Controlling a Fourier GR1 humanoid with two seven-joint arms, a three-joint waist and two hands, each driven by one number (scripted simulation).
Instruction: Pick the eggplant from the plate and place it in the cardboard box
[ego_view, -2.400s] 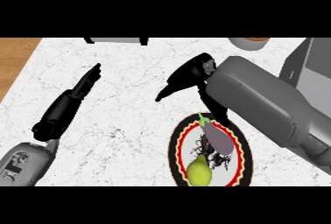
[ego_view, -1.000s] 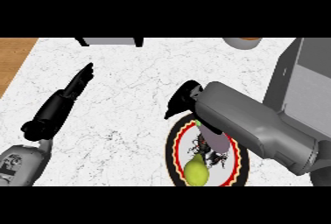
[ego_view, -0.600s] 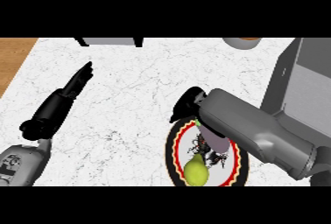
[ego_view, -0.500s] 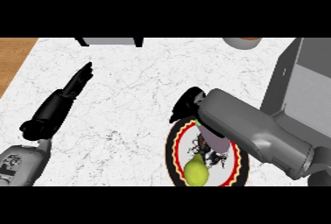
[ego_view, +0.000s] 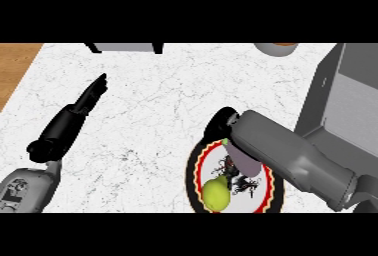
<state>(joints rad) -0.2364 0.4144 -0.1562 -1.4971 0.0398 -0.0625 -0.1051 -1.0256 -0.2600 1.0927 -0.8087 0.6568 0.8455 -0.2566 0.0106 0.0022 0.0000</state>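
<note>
A purple eggplant (ego_view: 244, 163) lies on a round plate (ego_view: 193, 170) with a red and yellow rim, low in the head view. My right forearm crosses over the eggplant and hides part of it. My right hand (ego_view: 220, 124) sits at the plate's far edge, just above the eggplant's green stem end, and the forearm covers most of the hand. My left hand (ego_view: 77, 112) rests on the counter at the left, open, with straight fingers pointing away. The cardboard box shows at the right.
A yellow-green fruit (ego_view: 216, 194) shares the plate, in front of the eggplant. The large grey box (ego_view: 353, 95) stands at the right. A grey object on black legs (ego_view: 125, 47) and an orange-brown bowl (ego_view: 277, 48) sit at the far edge.
My right hand has pulled back from the open counter to the plate's far edge, and its forearm now covers part of the eggplant. The left hand has stayed in place.
</note>
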